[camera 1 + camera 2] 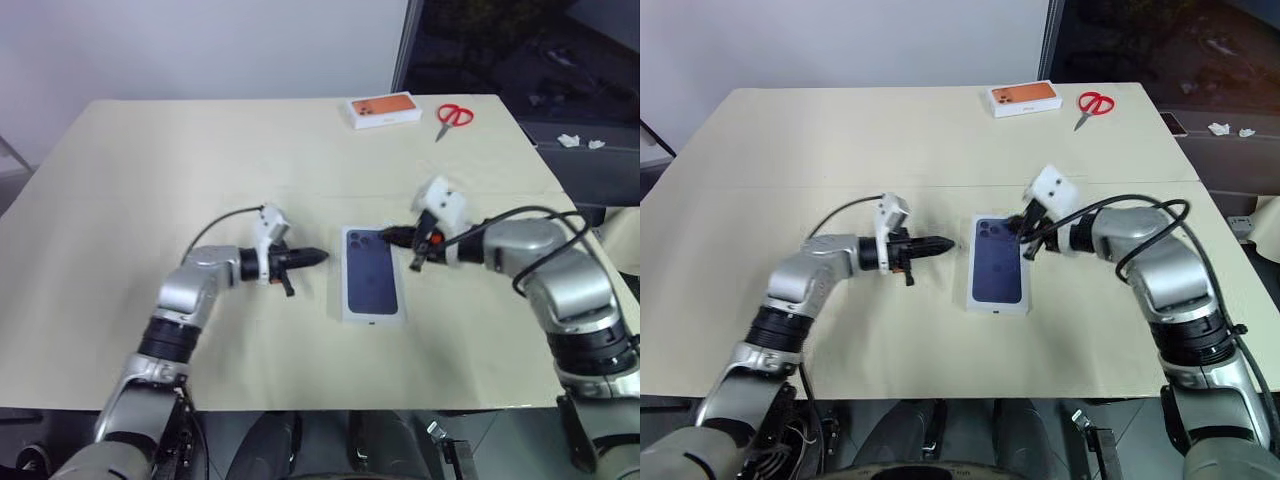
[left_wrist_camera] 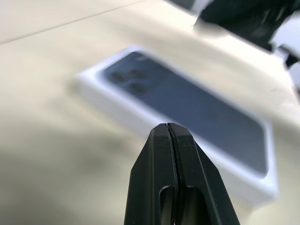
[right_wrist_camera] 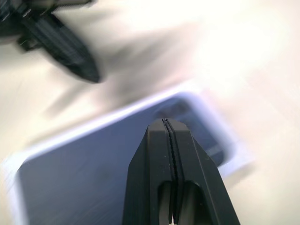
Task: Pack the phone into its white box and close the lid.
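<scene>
The lid (image 1: 371,282), white with a dark blue phone picture on its top face, lies flat on the middle of the table. It covers whatever is under it, so the phone and the white box are hidden. My left gripper (image 1: 322,255) is shut and empty, pointing at the lid's left side from a short gap away. My right gripper (image 1: 385,236) is also shut and empty, its tips over the lid's far right corner. In the right wrist view those shut fingertips (image 3: 159,140) hover above the printed camera cluster, and whether they touch it I cannot tell.
An orange-topped white box (image 1: 384,110) and red-handled scissors (image 1: 452,117) lie near the far edge of the beige table (image 1: 150,200). Cables loop off both wrists. The table's right edge runs close behind my right arm.
</scene>
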Action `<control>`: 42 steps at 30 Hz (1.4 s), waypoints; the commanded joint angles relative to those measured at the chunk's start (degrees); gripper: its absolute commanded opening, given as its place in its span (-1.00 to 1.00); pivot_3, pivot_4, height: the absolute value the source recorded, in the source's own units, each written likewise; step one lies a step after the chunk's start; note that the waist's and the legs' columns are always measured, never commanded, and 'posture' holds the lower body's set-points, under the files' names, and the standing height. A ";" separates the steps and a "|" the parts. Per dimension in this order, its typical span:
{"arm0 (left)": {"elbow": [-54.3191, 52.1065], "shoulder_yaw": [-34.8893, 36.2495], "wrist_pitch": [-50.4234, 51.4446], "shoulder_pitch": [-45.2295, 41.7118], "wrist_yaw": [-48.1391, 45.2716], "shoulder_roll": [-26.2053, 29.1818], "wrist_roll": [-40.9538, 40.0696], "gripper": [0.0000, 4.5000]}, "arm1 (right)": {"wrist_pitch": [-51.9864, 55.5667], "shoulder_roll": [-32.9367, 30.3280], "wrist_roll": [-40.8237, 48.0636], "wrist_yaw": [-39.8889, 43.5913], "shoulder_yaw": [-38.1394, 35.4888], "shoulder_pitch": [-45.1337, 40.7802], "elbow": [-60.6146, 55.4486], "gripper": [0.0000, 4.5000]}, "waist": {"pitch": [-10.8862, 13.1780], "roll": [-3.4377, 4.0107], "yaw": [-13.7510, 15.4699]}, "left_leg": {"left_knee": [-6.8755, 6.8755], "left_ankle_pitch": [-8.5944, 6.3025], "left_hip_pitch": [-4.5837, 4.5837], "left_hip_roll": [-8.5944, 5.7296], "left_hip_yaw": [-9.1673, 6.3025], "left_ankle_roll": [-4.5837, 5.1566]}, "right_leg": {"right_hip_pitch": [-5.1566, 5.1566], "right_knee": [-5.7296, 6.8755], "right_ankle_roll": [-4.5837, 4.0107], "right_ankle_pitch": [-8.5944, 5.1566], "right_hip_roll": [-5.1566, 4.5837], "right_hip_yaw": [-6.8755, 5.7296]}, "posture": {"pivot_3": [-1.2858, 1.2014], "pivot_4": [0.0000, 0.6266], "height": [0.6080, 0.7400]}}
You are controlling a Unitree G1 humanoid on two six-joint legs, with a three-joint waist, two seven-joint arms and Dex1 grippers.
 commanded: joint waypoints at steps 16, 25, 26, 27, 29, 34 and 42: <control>-11.14 19.50 -4.03 19.09 -5.66 19.73 -6.49 -1.00 | -25.82 -8.15 3.44 10.69 -12.25 19.08 0.29 -0.99 | 0.05 0.09 0.00 | -0.04 -0.02 0.06 0.05 0.02 0.03 | 0.04 0.00 -0.01 -0.01 -0.03 0.02 | 0.03 -0.52 1.00; -7.16 24.29 -12.24 27.86 -6.67 21.55 -5.21 -1.00 | -33.52 -9.98 3.19 14.69 -16.00 24.49 6.79 -0.99 | 0.06 0.12 0.02 | -0.08 -0.04 0.06 0.07 0.04 0.06 | 0.06 -0.07 -0.03 -0.01 -0.05 0.03 | 0.03 -0.52 1.00; -6.95 24.20 -10.96 27.84 -6.53 21.63 -5.97 -1.00 | -33.99 -9.90 3.12 14.66 -15.90 24.60 6.97 -0.99 | 0.06 0.12 0.06 | -0.08 -0.04 0.06 0.08 0.04 0.06 | 0.06 -0.07 -0.03 -0.01 -0.05 0.03 | 0.03 -0.52 1.00; -6.73 24.18 -9.65 27.72 -6.02 21.65 -6.52 -1.00 | -34.43 -9.88 2.88 14.55 -15.64 24.63 6.97 -0.99 | 0.06 0.12 0.06 | -0.07 -0.04 0.05 0.08 0.04 0.06 | 0.06 -0.07 -0.02 -0.01 -0.05 0.02 | 0.03 -0.52 1.00; -6.75 24.03 -7.03 27.55 -5.51 21.94 -7.51 -1.00 | -35.17 -9.76 2.49 14.18 -15.16 24.49 6.94 -0.99 | 0.06 0.12 0.09 | -0.07 -0.04 0.05 0.07 0.04 0.06 | 0.07 -0.07 -0.02 -0.01 -0.05 0.03 | 0.03 -0.52 1.00; -7.00 23.70 -8.04 26.94 -4.75 22.16 -6.42 -1.00 | -35.74 -9.56 2.07 13.69 -14.27 23.85 7.29 -0.99 | 0.06 0.12 0.07 | -0.07 -0.04 0.05 0.07 0.04 0.06 | 0.06 -0.07 -0.02 -0.01 -0.05 0.02 | 0.03 -0.52 1.00; -6.23 23.32 -5.19 25.54 -2.69 22.45 -6.57 -0.21 | -33.23 -9.45 3.37 13.44 -13.35 22.13 7.04 -0.18 | 0.06 0.12 0.06 | -0.07 -0.04 0.05 0.07 0.04 0.06 | 0.06 -0.06 -0.02 -0.01 -0.04 0.03 | 0.03 -0.52 1.00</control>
